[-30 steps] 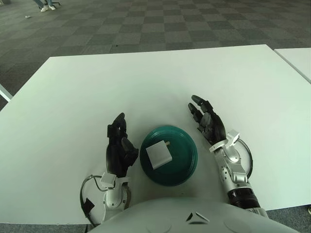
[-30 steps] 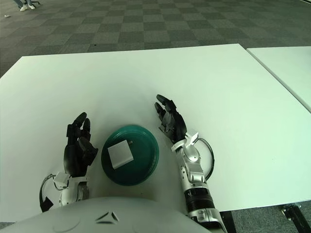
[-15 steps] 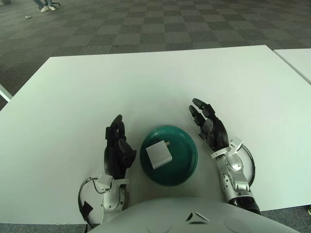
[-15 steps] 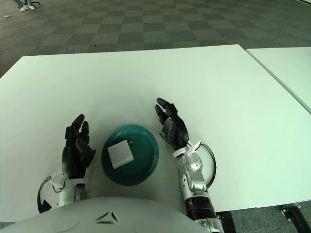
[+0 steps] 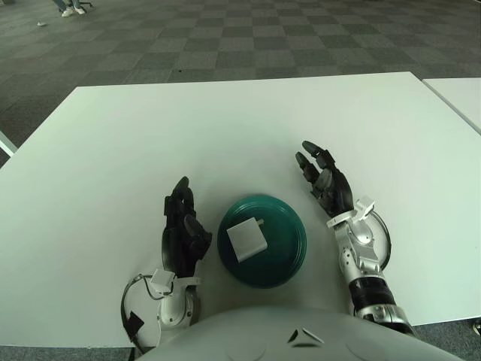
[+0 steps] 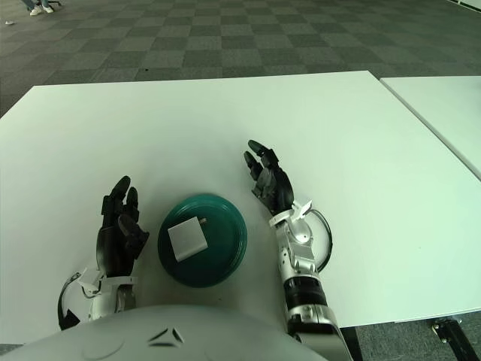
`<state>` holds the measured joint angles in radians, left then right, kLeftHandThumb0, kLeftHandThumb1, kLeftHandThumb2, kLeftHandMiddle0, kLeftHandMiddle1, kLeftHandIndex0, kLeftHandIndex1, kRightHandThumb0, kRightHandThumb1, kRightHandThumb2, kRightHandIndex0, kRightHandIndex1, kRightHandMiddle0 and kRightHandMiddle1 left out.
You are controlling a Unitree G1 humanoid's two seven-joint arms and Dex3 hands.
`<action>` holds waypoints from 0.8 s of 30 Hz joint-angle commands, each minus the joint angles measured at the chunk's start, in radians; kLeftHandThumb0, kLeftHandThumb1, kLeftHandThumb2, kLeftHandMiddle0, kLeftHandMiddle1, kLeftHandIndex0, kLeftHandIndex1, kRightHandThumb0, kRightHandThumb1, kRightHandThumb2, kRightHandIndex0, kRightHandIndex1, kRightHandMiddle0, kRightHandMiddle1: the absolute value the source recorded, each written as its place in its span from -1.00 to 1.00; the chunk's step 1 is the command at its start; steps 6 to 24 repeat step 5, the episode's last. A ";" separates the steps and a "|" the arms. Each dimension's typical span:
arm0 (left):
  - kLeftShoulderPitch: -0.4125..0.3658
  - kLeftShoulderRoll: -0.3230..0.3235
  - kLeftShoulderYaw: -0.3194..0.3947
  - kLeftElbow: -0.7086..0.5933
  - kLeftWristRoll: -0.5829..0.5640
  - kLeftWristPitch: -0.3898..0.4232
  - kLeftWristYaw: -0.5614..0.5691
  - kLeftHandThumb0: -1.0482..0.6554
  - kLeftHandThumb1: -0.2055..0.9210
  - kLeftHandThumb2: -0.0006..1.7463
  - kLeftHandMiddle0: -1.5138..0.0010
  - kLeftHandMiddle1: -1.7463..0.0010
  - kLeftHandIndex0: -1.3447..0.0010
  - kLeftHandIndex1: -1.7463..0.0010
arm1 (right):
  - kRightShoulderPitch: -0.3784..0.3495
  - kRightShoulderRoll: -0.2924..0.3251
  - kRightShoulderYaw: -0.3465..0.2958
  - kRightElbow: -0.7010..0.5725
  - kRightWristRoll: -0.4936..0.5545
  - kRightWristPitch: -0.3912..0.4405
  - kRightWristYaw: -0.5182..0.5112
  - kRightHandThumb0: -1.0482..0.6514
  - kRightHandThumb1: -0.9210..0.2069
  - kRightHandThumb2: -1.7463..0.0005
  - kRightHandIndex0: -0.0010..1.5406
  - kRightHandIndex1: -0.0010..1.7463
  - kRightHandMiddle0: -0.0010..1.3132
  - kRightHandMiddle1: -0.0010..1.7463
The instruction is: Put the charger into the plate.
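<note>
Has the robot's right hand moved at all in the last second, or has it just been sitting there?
Yes. The right hand has drifted slightly rightward, away from the green plate, fingers open. The charger lies in the plate.

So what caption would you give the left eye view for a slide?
White charger lying in the green plate on a white table, open left hand and right hand either side.

The charger (image 5: pixel 246 240) lies in the plate (image 5: pixel 285 256), between both robot hands.

Office: checkered carpet (image 5: pixel 225 37), white tables (image 5: pixel 113 150)
</note>
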<state>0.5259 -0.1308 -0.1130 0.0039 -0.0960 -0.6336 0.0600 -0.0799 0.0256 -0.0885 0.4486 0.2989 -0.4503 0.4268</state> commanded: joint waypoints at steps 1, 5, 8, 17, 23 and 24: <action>0.033 0.017 0.042 0.123 0.006 0.025 -0.003 -0.84 1.00 0.18 0.77 0.99 1.00 0.37 | 0.089 0.080 -0.077 0.260 0.030 -0.169 -0.024 -0.83 -1.00 -0.04 -0.73 -0.97 -1.00 -0.30; -0.002 0.014 0.055 0.156 0.023 0.037 0.018 -0.83 1.00 0.17 0.76 0.98 1.00 0.35 | 0.088 0.123 -0.098 0.284 0.030 -0.287 -0.017 -0.84 -1.00 0.02 -0.76 -0.99 -1.00 -0.30; -0.002 0.014 0.055 0.156 0.023 0.037 0.018 -0.83 1.00 0.17 0.76 0.98 1.00 0.35 | 0.088 0.123 -0.098 0.284 0.030 -0.287 -0.017 -0.84 -1.00 0.02 -0.76 -0.99 -1.00 -0.30; -0.002 0.014 0.055 0.156 0.023 0.037 0.018 -0.83 1.00 0.17 0.76 0.98 1.00 0.35 | 0.088 0.123 -0.098 0.284 0.030 -0.287 -0.017 -0.84 -1.00 0.02 -0.76 -0.99 -1.00 -0.30; -0.002 0.014 0.055 0.156 0.023 0.037 0.018 -0.83 1.00 0.17 0.76 0.98 1.00 0.35 | 0.088 0.123 -0.098 0.284 0.030 -0.287 -0.017 -0.84 -1.00 0.02 -0.76 -0.99 -1.00 -0.30; -0.002 0.014 0.055 0.156 0.023 0.037 0.018 -0.83 1.00 0.17 0.76 0.98 1.00 0.35 | 0.088 0.123 -0.098 0.284 0.030 -0.287 -0.017 -0.84 -1.00 0.02 -0.76 -0.99 -1.00 -0.30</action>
